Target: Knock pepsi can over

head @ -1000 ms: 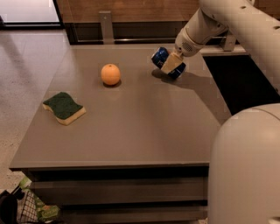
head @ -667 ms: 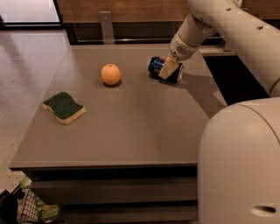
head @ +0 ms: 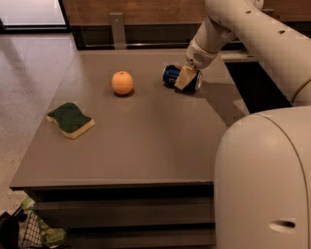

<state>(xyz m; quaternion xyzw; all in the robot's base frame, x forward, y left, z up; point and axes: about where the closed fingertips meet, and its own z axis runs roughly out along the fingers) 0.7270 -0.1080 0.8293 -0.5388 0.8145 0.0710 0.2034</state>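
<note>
Pepsi can (head: 170, 75) lay on its side, far right of table (head: 146, 146), w/ gripper (head: 184, 78) against it, grip state unclear; orange (head: 122, 82) to its left.

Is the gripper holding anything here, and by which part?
Cannot be told. The gripper sits against the right part of the pepsi can, which lies on its side on the table; an actual hold is not visible.

Premises read as office-type or commercial rather than domestic: polished speckled floor (head: 29, 63) at frame left, wood-panelled wall (head: 146, 12) along the top, plain grey table (head: 146, 141) at centre. The gripper (head: 186, 78) is upper right of centre, at the pepsi can (head: 171, 74).
</note>
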